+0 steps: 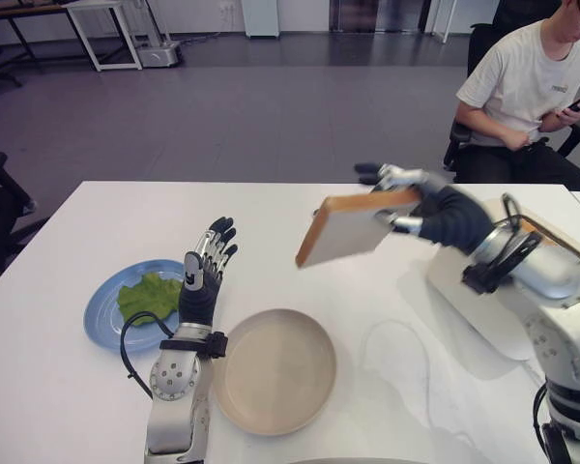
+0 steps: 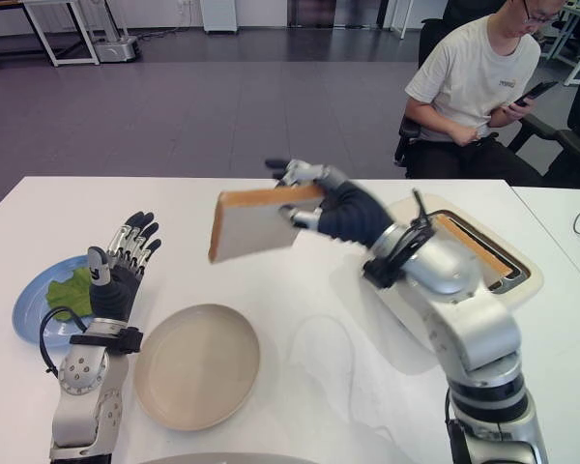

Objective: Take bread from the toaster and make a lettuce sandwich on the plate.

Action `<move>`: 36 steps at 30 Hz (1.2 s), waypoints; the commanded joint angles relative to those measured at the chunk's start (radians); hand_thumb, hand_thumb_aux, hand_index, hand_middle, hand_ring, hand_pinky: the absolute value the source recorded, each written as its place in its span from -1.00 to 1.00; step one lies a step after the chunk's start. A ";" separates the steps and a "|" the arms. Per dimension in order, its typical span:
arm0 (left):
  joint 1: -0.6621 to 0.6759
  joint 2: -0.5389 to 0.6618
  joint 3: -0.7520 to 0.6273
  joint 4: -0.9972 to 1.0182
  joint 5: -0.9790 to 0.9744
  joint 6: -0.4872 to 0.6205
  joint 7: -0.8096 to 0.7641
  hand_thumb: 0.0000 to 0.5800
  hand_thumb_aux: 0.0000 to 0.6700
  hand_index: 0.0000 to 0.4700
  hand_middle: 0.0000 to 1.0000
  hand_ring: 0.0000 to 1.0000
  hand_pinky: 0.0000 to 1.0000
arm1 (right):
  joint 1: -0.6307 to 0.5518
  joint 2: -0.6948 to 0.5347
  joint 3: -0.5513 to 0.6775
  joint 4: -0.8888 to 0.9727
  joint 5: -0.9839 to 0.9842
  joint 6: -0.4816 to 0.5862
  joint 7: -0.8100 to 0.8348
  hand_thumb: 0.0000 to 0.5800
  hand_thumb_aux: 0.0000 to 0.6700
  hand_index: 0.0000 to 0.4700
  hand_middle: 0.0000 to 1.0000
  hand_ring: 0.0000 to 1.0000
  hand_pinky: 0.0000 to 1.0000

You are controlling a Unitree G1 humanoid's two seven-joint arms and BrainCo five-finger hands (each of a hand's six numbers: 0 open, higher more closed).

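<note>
Right hand [image 1: 443, 217]: it is hanging above the table [image 1: 68, 406], its fingers closing around the right edge of a bread slice [image 1: 348, 230].
Bread slice: it is being held in the air, tilted with its left end dipping down, just left of the toaster [image 2: 518, 282] and beyond the far right rim of the beige plate [image 1: 275, 371].
Toaster: it is sitting at the right of the table, and what looks like a second brown slice is showing in its slot.
Left hand [image 1: 201, 282]: it is standing upright between the two plates, fingers spread straight and holding nothing.
Lettuce [image 1: 148, 296]: it is lying on the blue plate [image 1: 99, 311] at the left, near the left hand.
Risk: the hand is pinching the slice at one edge only, so the slice could be swinging or slipping out before it is over the beige plate. Letting go from this tilt could be landing it on the rim or on the table.
</note>
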 commanded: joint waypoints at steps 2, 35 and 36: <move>0.002 -0.001 -0.005 -0.010 0.010 0.014 0.009 -1.00 -1.00 -1.00 -1.00 -1.00 -1.00 | 0.038 0.023 0.215 0.019 -0.041 0.084 0.068 1.00 1.00 1.00 -1.00 -1.00 -1.00; -0.002 0.010 0.003 -0.036 0.007 0.023 0.022 -1.00 -1.00 -1.00 -1.00 -1.00 -1.00 | -0.027 0.324 0.299 0.203 -0.438 -0.216 0.040 -1.00 -1.00 -1.00 -1.00 -1.00 -1.00; -0.011 0.025 0.016 -0.042 0.007 0.028 0.017 -1.00 -1.00 -1.00 -1.00 -1.00 -1.00 | -0.021 0.335 0.247 0.191 -0.423 -0.221 0.023 -1.00 -1.00 -1.00 -1.00 -1.00 -1.00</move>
